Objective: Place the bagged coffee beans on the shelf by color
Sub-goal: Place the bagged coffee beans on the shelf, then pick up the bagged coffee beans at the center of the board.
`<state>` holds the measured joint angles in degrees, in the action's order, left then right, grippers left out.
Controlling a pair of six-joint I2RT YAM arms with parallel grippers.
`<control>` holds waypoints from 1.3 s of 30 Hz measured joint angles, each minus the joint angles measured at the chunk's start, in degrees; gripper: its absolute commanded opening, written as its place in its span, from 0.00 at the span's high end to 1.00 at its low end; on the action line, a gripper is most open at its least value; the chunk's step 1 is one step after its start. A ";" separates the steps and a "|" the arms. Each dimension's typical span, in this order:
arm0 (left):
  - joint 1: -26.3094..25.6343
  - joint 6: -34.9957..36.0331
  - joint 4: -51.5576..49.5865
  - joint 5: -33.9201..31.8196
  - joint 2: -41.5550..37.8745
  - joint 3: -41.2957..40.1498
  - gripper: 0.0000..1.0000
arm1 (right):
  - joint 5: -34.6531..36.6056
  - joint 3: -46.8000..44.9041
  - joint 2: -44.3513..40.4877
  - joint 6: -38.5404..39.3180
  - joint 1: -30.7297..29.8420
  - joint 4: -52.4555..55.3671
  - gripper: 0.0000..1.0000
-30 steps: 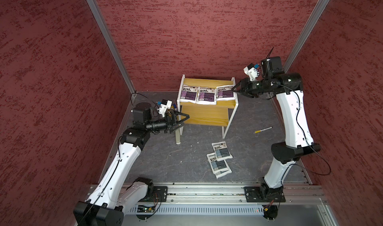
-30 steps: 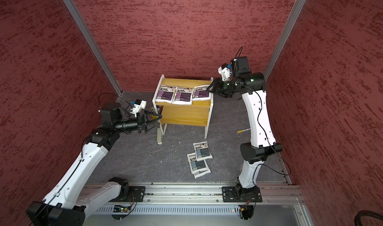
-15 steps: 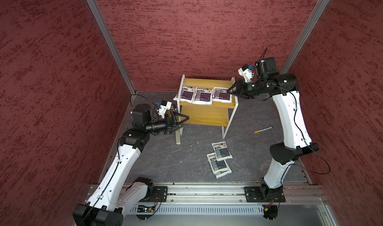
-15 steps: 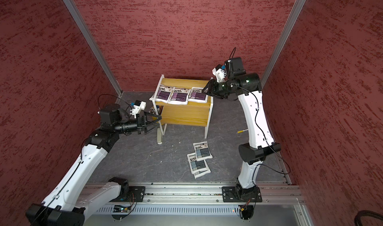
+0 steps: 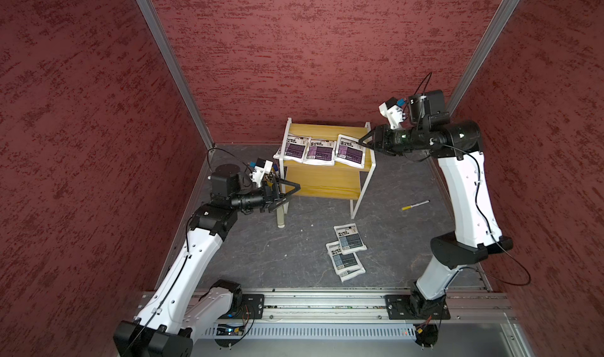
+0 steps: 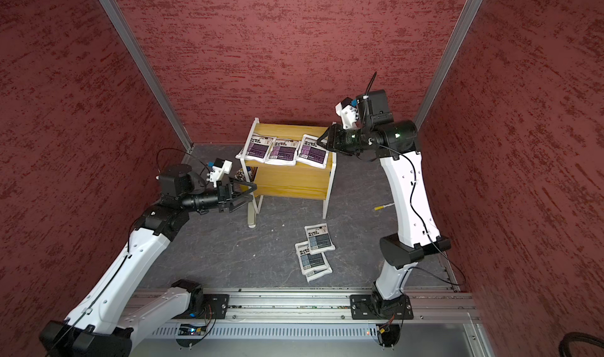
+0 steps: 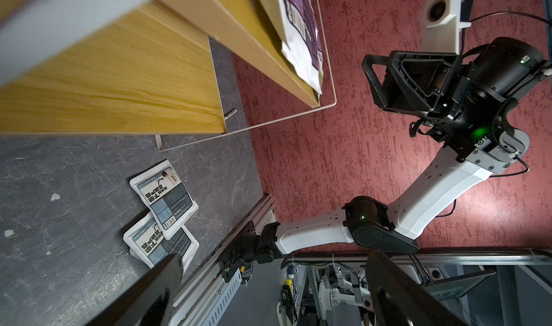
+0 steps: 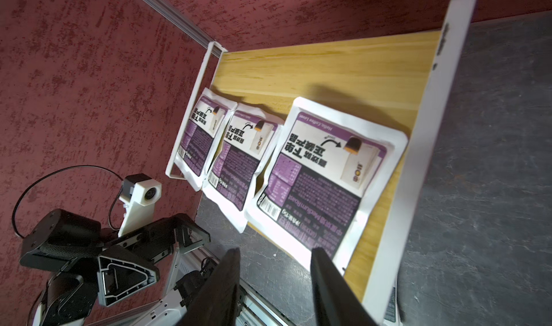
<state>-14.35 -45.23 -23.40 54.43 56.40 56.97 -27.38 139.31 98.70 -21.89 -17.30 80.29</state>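
The shelf (image 5: 327, 182) (image 6: 287, 180) stands at the back of the floor. Three purple bagged coffee beans (image 5: 350, 149) (image 6: 282, 152) (image 8: 322, 172) lie side by side on its upper board. Grey-blue bags (image 5: 349, 239) (image 6: 318, 239) (image 7: 167, 199) lie overlapped on the floor in front of it. My right gripper (image 5: 362, 141) (image 6: 322, 139) (image 8: 274, 257) hovers at the right end of the upper board, beside the rightmost purple bag, open and holding nothing. My left gripper (image 5: 295, 188) (image 6: 251, 188) (image 7: 273, 261) is wide open and empty by the shelf's front left leg.
A yellow-tipped pen (image 5: 415, 205) lies on the floor right of the shelf. A pale oblong case (image 5: 280, 219) lies at the shelf's front left leg. Pens in a bucket (image 6: 240, 175) show behind my left gripper. A metal rail (image 5: 327, 303) bounds the front.
My right gripper swung a little left towards the shelf's right end, then eased back slightly. The rightmost purple bag sits slightly further left. The left arm has barely moved.
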 measured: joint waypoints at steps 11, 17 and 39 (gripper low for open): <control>-22.53 0.50 4.50 -14.19 -3.19 -9.94 0.00 | 3.65 -42.27 -31.95 -1.73 1.07 -1.84 0.49; -32.85 -3.10 8.15 -23.61 -0.17 -17.66 0.00 | 0.52 -73.64 -44.68 -8.02 1.07 -8.79 0.49; -34.56 -10.93 23.12 -26.01 6.82 -22.77 0.00 | -7.63 -112.52 -29.51 -22.56 2.16 -55.15 0.52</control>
<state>-48.90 -56.16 -0.27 28.42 63.22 34.20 -35.00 26.79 69.19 -44.45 -15.14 25.15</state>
